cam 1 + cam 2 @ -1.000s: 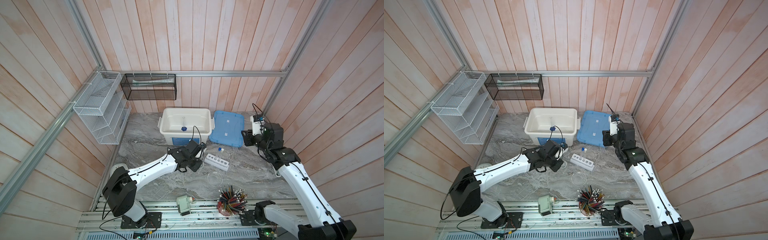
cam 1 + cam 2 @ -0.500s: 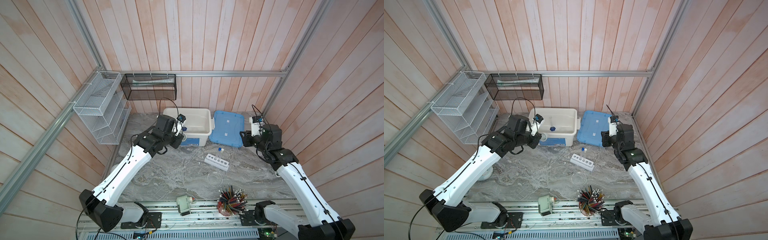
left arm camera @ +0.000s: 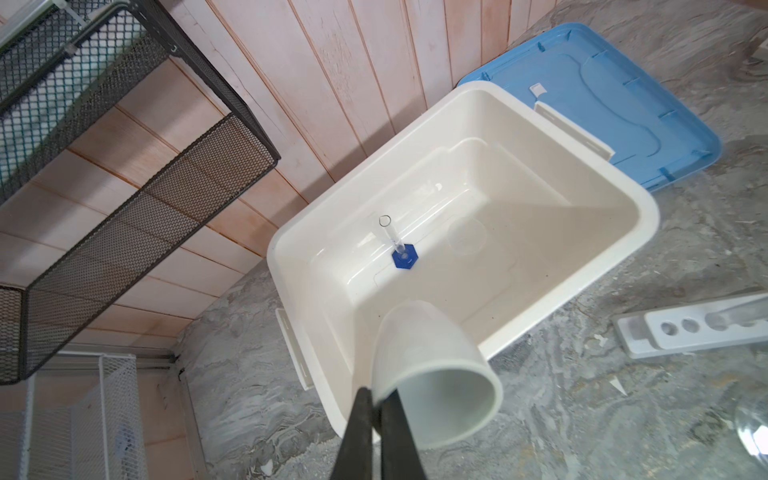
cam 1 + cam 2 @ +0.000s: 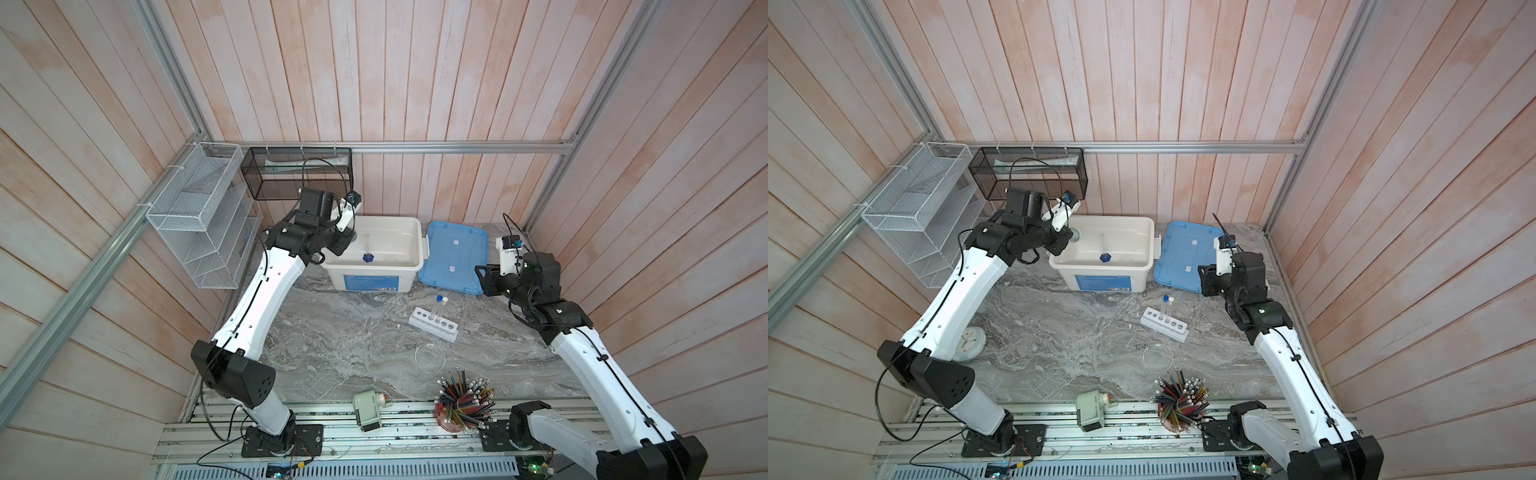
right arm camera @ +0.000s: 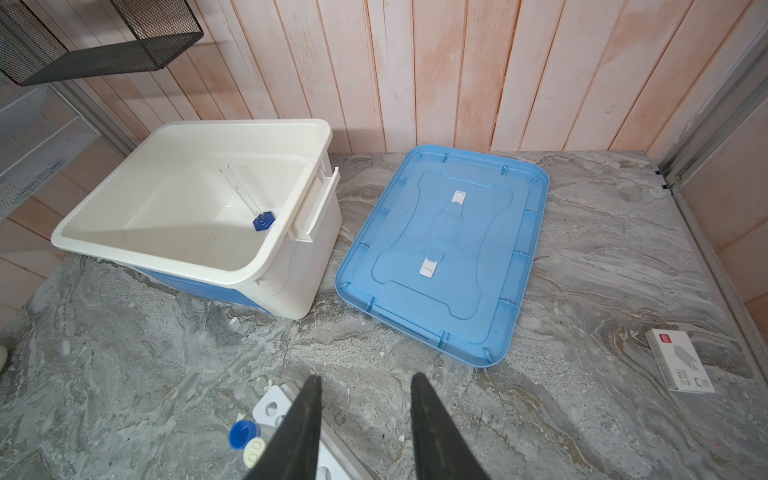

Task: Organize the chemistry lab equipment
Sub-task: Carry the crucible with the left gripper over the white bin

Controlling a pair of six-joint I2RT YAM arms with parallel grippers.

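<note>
My left gripper point(image 3: 376, 399) is shut on the rim of the tiny white cup point(image 3: 432, 374). It holds the cup tilted over the back left corner of the white bin point(image 3: 648, 216). Inside the bin stands the blue-based clear cylinder point(image 3: 401, 249). The white six-hole rack point(image 4: 432, 324) sits mid-table with the blue-capped tube point(image 4: 439, 298) and white-capped tube point(image 4: 445, 299) upright in it. A clear dish point(image 4: 429, 357) lies in front of the rack. My right gripper point(image 5: 365, 382) hangs open and empty by the right edge of the blue lid.
The blue lid point(image 4: 453, 257) lies flat to the right of the bin. A red pencil cup point(image 4: 463, 405) and a green sharpener point(image 4: 368, 411) sit at the front edge. A black mesh basket point(image 4: 299, 172) and white wire shelf point(image 4: 203, 220) hang at the back left. A small white box point(image 5: 679, 365) lies far right.
My left arm has swung from beside the rack up and back to the bin's left corner, carrying the cup. The right arm has barely moved.
</note>
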